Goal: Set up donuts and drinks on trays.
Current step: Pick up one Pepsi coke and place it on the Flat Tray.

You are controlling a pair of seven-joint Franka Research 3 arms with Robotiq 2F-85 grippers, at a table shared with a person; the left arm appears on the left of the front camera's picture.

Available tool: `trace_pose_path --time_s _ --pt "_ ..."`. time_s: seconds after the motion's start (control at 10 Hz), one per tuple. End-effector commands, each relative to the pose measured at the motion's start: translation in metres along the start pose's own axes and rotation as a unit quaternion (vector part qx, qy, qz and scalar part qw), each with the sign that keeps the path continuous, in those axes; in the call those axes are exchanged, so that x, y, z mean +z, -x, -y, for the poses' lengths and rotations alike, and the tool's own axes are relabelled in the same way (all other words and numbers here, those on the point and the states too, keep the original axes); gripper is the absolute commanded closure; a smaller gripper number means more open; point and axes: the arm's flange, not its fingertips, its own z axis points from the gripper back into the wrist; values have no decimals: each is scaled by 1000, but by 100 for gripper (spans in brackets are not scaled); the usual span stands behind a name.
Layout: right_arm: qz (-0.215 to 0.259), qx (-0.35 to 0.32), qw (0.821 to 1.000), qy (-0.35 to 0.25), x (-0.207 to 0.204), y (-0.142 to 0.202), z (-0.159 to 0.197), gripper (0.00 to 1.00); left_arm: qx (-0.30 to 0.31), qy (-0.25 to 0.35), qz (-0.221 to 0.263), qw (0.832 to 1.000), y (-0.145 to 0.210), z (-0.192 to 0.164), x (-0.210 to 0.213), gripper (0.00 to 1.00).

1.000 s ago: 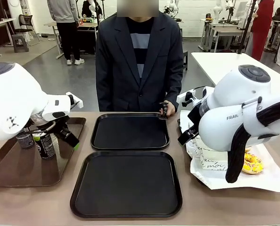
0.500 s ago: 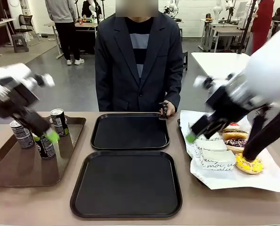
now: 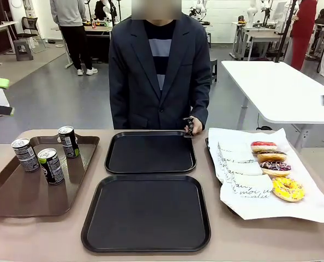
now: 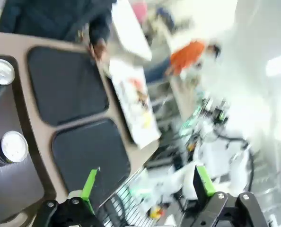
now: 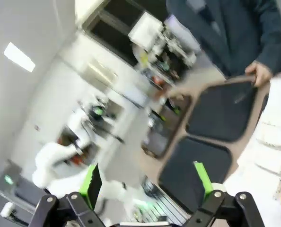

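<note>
Jaws wide and empty, left gripper (image 4: 145, 178) and right gripper (image 5: 144, 175) hang high above the trays (image 4: 67, 85).

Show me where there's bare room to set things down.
The near tray is wholly bare. So is the far tray, though the person's hand is at its far right corner. The brown tray is free at its near end; three cans crowd its far end. The paper is crowded with donuts and sleeves.
</note>
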Motion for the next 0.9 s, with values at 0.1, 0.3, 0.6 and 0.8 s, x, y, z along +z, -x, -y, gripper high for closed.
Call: trace_pose_path --time_s 0.1,0.3,0.6,0.8 --pt "110 -155 980 -62 81 60 111 0 78 21 66 994 -20 -56 41 0" --pt "105 -220 969 -40 107 64 144 0 118 -10 85 989 -26 -81 68 0" --pt "111 -261 959 -7 130 63 150 0 131 -94 72 984 -28 -100 85 0" --pt "100 -280 954 38 138 57 145 0 130 -134 57 981 -24 -103 87 0"
